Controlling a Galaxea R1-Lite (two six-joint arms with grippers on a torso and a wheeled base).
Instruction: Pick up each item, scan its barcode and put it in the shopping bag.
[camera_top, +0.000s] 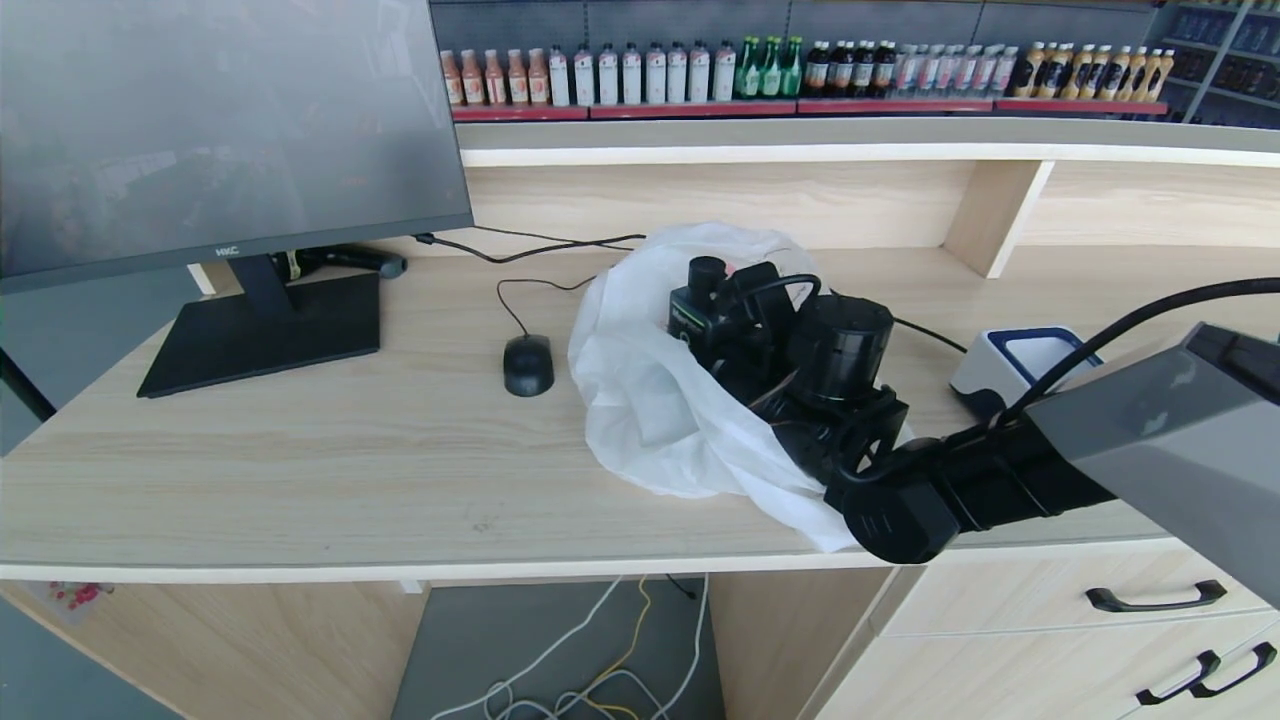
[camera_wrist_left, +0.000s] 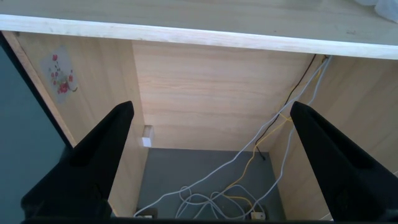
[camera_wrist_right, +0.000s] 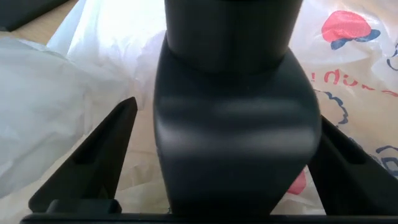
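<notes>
Hanging below the counter (camera_wrist_left: 186, 34) edge, the left gripper (camera_wrist_left: 211, 109) is spread wide and empty. Farther in, the right gripper (camera_wrist_right: 229, 115) sits inside the shopping bag (camera_top: 640, 400), its fingers apart around a dark item (camera_wrist_right: 230, 162). On withdrawal, a finger might snag the thin plastic and drag the bag off.

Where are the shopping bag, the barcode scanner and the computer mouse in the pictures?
shopping bag (camera_top: 640, 400), head view, on its white side near the mouse.
barcode scanner (camera_top: 990, 368), head view, on its white front body.
computer mouse (camera_top: 528, 365), head view, on the middle of its back.
</notes>
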